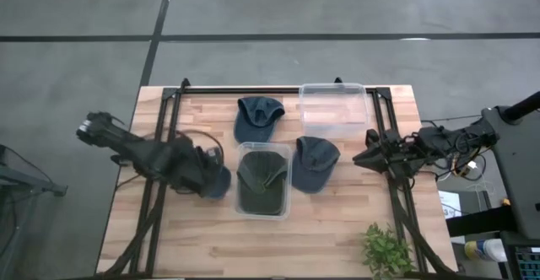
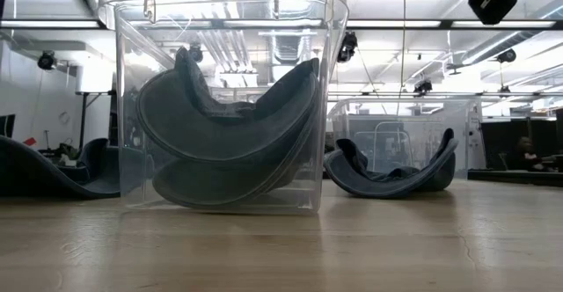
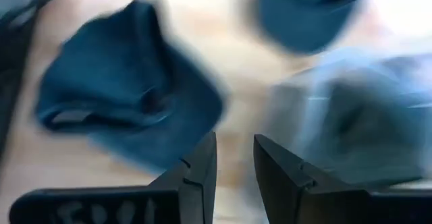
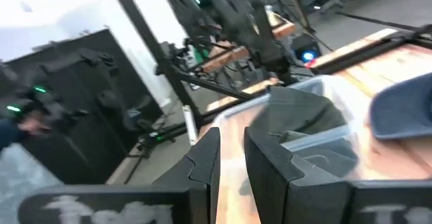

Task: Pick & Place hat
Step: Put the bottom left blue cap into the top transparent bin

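Three blue caps lie on the wooden table: one toward the far edge (image 1: 257,116), one right of centre (image 1: 315,163), and one at the left (image 1: 218,180) beside my left gripper (image 1: 207,172). Two dark green hats sit stacked in a clear bin (image 1: 288,197), which stands left of centre in the low view (image 2: 230,98). In the left wrist view, my left gripper (image 3: 234,153) hovers open by a narrow gap, with a blue cap (image 3: 125,96) ahead of its fingers. My right gripper (image 1: 361,157) waits at the table's right side and shows a narrow gap in its wrist view (image 4: 231,140).
A second clear bin (image 1: 333,108) stands at the far edge, right of centre. A small green plant (image 1: 387,250) sits at the near right corner. Black frame rails (image 1: 160,145) run along both sides of the table. Bare wood lies along the near edge.
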Available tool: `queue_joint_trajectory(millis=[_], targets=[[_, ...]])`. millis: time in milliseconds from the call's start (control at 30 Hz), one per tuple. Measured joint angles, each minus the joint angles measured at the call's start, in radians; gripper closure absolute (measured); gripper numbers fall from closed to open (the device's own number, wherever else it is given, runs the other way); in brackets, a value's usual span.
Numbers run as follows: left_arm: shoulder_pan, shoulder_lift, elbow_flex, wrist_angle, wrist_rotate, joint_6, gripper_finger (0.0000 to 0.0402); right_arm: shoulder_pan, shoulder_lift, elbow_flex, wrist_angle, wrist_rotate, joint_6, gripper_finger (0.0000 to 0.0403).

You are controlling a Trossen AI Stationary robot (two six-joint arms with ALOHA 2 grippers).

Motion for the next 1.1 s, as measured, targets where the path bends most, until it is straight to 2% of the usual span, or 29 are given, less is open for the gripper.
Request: queue_joint_trajectory(millis=[133,367,533,767,867,1100], targets=[[-0.015,0.027,-0.113,0.041,0.149,-0.055,0.031,0.0,-0.041,0.0,-0.001,-0.03,0.0,0.0339],[-0.015,0.06,-0.296,0.289,0.238,-0.063,0.031,0.0,-0.104,0.0,-0.001,-0.03,-0.002,0.0339],[-0.016,0.087,-0.375,0.391,0.296,-0.065,0.031,0.0,-0.129,0.0,-0.006,-0.031,-0.002,0.0339],[-0.016,0.098,-0.39,0.377,0.333,-0.068,0.031,0.0,-0.131,0.0,-0.007,-0.033,0.0,0.0339],[-0.016,0.097,-0.391,0.303,0.366,-0.068,0.031,0.0,-0.131,0.0,-0.014,-0.033,0.0,0.0339],[-0.014,0.05,-0.389,0.137,0.363,-0.062,0.031,0.0,-0.13,0.0,-0.014,-0.032,0.0,0.0339]])
